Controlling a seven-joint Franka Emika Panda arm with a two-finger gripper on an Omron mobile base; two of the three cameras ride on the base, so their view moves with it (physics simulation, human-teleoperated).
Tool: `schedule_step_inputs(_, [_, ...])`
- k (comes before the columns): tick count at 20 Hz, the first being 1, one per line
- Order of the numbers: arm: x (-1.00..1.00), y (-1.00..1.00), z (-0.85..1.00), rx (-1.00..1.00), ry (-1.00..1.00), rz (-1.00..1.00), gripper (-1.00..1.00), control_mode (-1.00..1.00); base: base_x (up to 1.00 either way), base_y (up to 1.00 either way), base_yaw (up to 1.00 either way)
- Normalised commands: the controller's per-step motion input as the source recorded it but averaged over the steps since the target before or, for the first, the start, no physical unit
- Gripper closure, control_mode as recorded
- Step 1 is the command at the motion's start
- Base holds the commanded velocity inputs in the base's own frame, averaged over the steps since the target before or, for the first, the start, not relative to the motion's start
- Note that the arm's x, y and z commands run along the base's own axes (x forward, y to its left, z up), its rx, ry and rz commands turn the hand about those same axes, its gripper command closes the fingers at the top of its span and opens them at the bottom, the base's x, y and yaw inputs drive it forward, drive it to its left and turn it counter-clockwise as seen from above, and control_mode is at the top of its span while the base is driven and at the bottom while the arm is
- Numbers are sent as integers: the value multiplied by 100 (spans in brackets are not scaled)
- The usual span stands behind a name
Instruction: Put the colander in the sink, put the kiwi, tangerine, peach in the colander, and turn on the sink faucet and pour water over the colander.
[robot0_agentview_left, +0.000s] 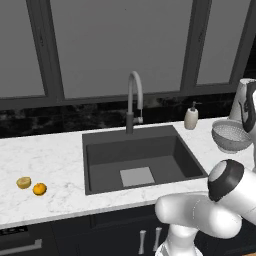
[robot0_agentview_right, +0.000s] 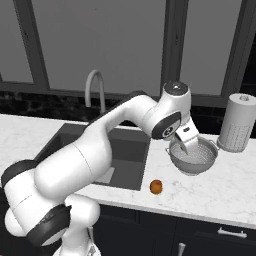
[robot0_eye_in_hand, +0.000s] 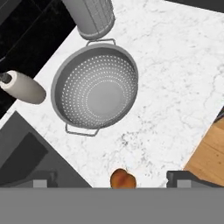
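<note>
In your hand view the colander (robot0_eye_in_hand: 95, 90) sits upright and empty on the white marble table (robot0_eye_in_hand: 175, 74), upper left of centre, with a small orange-brown fruit (robot0_eye_in_hand: 123, 179) at the bottom edge between the two fingertips. The jaws (robot0_eye_in_hand: 109, 183) stand wide apart, holding nothing. A perforated cylinder (robot0_eye_in_hand: 92, 16) touches the top edge and a soap dispenser (robot0_eye_in_hand: 24, 87) lies at the left.

Your right base view puts the hand just above the colander's rim at centre right. Your left base view adds what the others lack: two small fruits at lower left, a kiwi (robot0_agentview_left: 23, 182) beside a tangerine (robot0_agentview_left: 39, 189).
</note>
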Motion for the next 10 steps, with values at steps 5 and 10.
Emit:
schedule_step_inputs(5, [-12, -51, -31, 9, 0, -16, -100, -100, 0, 0, 0])
schedule_step_inputs(10, [0, -9, -33, 10, -2, -8, -100, -100, 0, 0, 0])
